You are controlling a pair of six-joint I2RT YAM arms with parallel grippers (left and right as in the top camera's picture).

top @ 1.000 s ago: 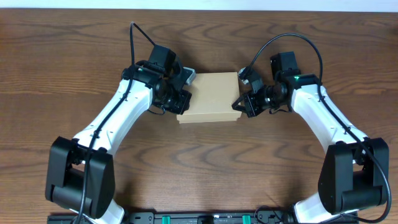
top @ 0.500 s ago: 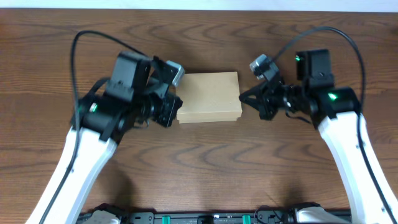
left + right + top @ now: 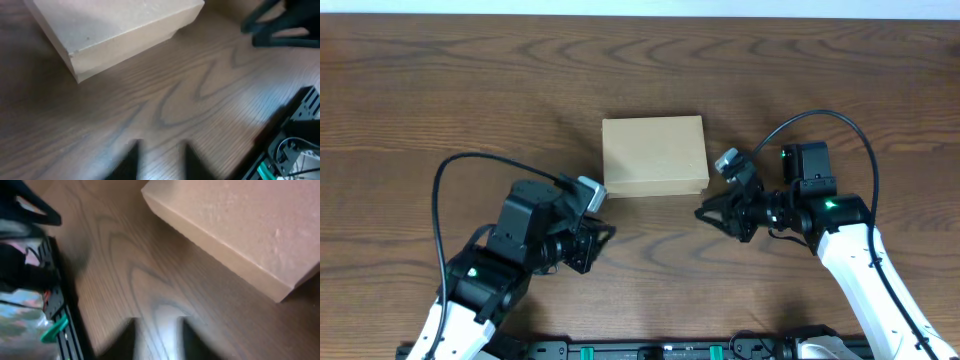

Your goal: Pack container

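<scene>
The container (image 3: 654, 155), a plain brown cardboard box, sits on the wooden table with its lid flat and closed. It shows at the upper left of the left wrist view (image 3: 115, 25) and at the upper right of the right wrist view (image 3: 240, 225). My left gripper (image 3: 600, 240) is open and empty, in front of the box's left corner and apart from it; its jaws (image 3: 160, 160) are over bare wood. My right gripper (image 3: 712, 213) is open and empty, in front of the box's right corner, and its jaws (image 3: 157, 340) are also over bare wood.
A black rail with green clips (image 3: 650, 350) runs along the table's front edge; it also shows in the left wrist view (image 3: 295, 145) and the right wrist view (image 3: 55, 325). Each wrist view catches the other gripper across the table.
Both grippers have pulled away from the box's left and right sides and moved back toward the front edge. The box stays closed in the same place.
</scene>
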